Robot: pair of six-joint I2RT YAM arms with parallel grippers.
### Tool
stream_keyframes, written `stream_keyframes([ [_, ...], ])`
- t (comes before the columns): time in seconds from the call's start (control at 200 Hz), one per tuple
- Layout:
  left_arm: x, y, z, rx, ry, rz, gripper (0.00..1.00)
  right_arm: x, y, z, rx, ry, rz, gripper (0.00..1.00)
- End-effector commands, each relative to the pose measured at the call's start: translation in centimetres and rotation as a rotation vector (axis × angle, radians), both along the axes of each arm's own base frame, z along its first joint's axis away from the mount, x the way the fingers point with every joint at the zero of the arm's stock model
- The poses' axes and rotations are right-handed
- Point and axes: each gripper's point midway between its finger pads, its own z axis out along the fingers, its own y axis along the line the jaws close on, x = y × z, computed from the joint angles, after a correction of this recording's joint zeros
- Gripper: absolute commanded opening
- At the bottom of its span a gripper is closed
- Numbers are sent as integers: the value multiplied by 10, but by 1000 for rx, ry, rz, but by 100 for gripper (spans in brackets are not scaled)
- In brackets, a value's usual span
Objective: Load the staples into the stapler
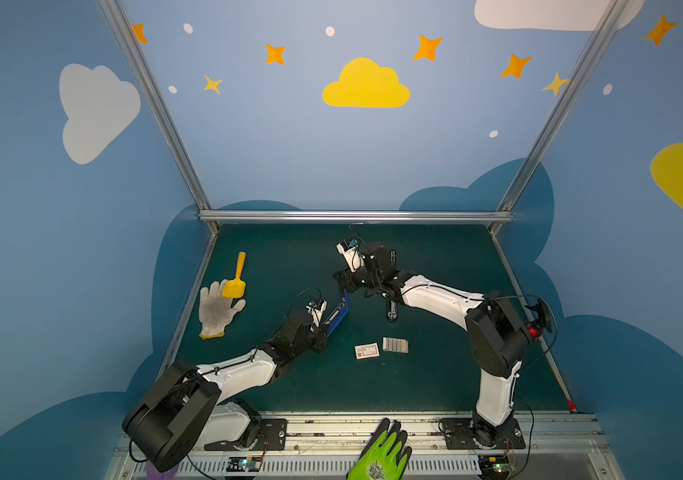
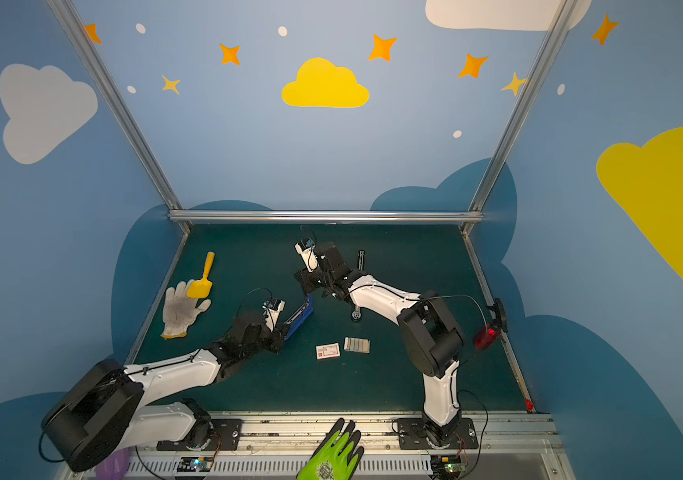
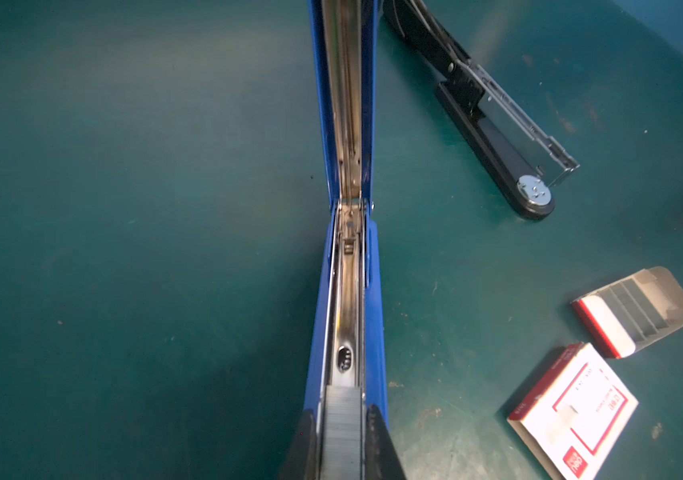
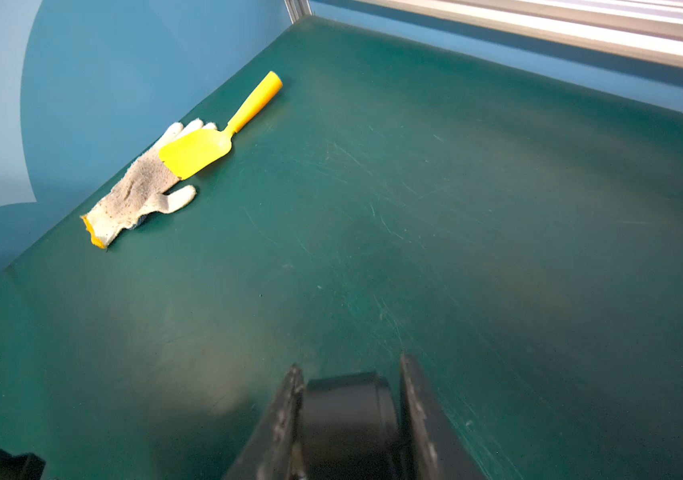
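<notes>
The left gripper [image 3: 340, 417] is clamped on the low front end of the blue stapler [image 3: 373, 332]. Its two fingers press the sides of the open channel, where one strip of staples [image 3: 341, 449] lies, cut off by the frame edge. The right gripper [image 4: 352, 372] is closed on the tip of that stapler's raised lid. In its wrist view a black piece fills the gap between the two fingers, and the rest of the lid is out of sight. Near the blue stapler's right side, on the green mat [image 1: 435, 374], sits one tray [image 3: 605, 332] holding the staples [image 3: 639, 307], which are rowed too finely to count. One white box [image 3: 572, 411] with a red mark lies just beside the tray. Farther right of the blue stapler lies one black stapler [image 3: 497, 158], opened and partly hidden behind the right arm in both top views. Well to the blue stapler's left is one white glove [image 1: 217, 309], with one yellow scoop [image 1: 235, 278] resting on its fingers. A second glove, the green glove [image 1: 381, 455], lies well apart at the near rail, cut off at the bottom.
</notes>
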Motion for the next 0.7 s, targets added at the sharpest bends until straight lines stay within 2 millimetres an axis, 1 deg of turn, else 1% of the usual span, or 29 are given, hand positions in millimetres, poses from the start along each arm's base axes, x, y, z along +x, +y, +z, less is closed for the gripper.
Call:
stream_keyframes([
  [0.0,40,-23,102,-200,-284,22,4,-80,42,26,145,222,167,28],
  [0.12,40,-23,100,-196,-278,20,4,-81,43,27,143,218,167,28],
  [0.305,40,-24,103,-201,-284,19,4,-84,45,28,137,206,176,28],
  [0.531,38,-23,96,-194,-269,20,4,-86,46,30,136,198,179,28],
  [0.696,38,-21,96,-193,-274,25,4,-89,48,34,143,193,191,29],
])
